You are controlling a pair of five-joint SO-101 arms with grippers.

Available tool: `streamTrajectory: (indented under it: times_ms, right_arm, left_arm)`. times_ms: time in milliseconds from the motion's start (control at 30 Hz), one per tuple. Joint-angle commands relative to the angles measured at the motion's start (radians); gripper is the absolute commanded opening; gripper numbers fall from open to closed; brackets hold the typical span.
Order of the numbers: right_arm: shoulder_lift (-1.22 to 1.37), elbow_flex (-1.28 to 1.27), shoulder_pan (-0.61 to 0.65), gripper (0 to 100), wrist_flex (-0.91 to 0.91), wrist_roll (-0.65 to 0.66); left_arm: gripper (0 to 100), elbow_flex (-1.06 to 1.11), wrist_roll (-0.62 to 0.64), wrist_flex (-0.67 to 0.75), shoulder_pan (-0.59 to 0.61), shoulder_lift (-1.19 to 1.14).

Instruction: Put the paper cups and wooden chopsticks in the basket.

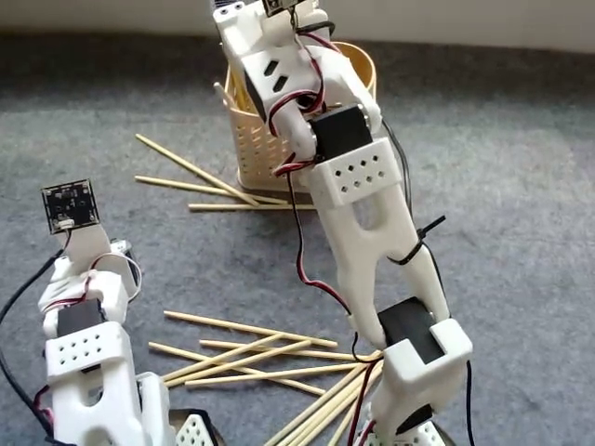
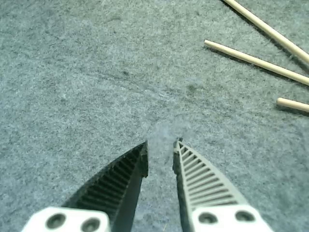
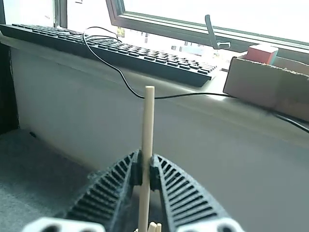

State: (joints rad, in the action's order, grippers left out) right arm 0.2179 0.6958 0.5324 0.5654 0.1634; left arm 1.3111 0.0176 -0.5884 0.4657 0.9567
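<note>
My right gripper pinches a chopstick upright over the basket, upper centre, for a clean drop; left gripper hangs empty, slightly parted.

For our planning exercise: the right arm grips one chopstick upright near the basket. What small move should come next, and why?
Probably open the right gripper to drop the chopstick. It is pinched upright, the arm stretches over the basket in the high view, and other stick ends show just below it.

One basket, three chopsticks beside it, perhaps nine more in the nearer pile.
</note>
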Motion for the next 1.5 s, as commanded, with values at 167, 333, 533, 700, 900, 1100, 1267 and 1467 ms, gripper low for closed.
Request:
streamTrajectory:
  times_ms: [167,333,533,700,900,1100,1267,1467]
  right_arm:
    - [-0.015,0.008,0.005,0.5,0.127,-0.009]
    - [-0.015,0.013,0.007,0.5,0.168,-0.032]
    - [-0.013,0.013,0.007,0.5,0.302,-0.087]
    - [-0.012,0.008,0.005,0.5,0.352,-0.087]
    - [-0.007,-0.012,0.007,0.5,0.354,-0.087]
    - [-0.013,-0.079,0.005,0.5,0.354,-0.086]
    - [-0.013,-0.073,0.005,0.5,0.348,-0.086]
    - [-0.005,-0.088,0.016,0.5,0.357,-0.086]
  left_arm:
    - [10,-0.005,0.003,0.018,-0.004,0.018]
    - [10,-0.005,0.003,0.018,-0.004,0.018]
    - [10,-0.005,0.003,0.018,-0.004,0.018]
    - [10,-0.005,0.003,0.018,-0.004,0.018]
    - [10,-0.005,0.003,0.018,-0.005,0.018]
    - [10,-0.005,0.003,0.018,-0.005,0.018]
    - [10,-0.005,0.003,0.018,-0.005,0.018]
    - [10,-0.005,0.003,0.018,-0.004,0.018]
